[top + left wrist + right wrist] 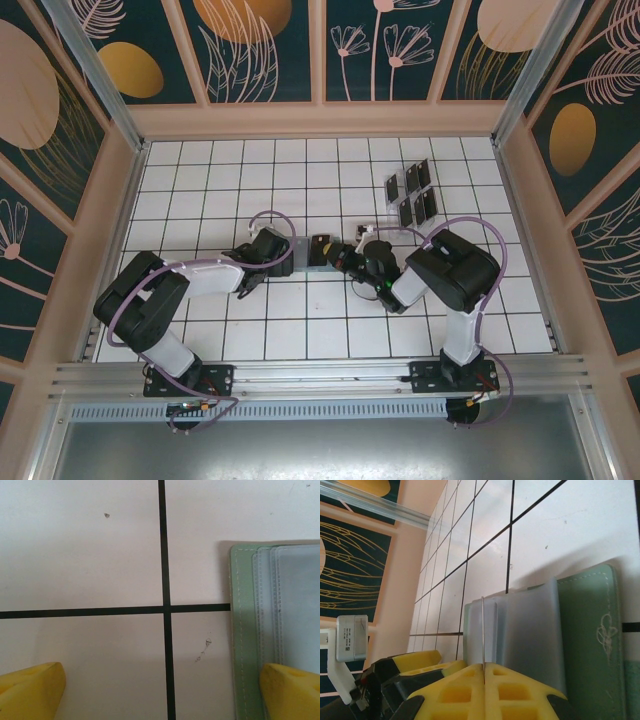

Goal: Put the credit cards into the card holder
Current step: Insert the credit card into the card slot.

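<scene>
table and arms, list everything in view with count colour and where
credit cards: about five, black, grouped on the far right tiles
held card: one, dark, at the holder's clear sleeves
card holder: one, sage green, open, table centre
table: one, white tiles with black lines
left gripper: one, yellow fingers, open, one tip over the holder's edge
right gripper: one, yellow fingers, shut on the held card
</scene>
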You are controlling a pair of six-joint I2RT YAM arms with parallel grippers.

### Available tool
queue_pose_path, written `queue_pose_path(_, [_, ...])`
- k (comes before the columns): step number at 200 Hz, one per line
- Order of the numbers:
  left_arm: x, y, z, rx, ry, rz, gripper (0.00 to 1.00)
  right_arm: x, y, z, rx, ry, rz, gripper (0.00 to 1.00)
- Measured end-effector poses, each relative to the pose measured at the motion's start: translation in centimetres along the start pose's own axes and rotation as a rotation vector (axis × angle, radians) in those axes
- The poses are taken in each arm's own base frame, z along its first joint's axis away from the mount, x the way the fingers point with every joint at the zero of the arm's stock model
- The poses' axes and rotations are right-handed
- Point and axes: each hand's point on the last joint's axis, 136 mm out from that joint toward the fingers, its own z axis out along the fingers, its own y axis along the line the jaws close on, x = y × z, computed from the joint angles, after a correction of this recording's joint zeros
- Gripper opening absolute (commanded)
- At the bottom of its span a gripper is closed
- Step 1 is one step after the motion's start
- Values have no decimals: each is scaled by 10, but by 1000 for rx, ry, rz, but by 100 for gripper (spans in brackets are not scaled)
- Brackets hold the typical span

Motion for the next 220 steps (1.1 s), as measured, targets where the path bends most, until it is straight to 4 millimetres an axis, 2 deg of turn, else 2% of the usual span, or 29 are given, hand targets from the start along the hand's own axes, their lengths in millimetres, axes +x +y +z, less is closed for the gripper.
queue_pose_path(38, [0, 0, 0, 0, -3, -4, 99, -1, 1, 4, -6, -3, 5, 0])
queue_pose_path(102, [0, 0, 0, 1, -4, -6, 99, 3, -11, 10, 15, 6, 26, 0])
queue_pose_path(220, [1, 0, 0, 3, -7, -9, 99, 1, -9, 8, -6, -7, 48, 0])
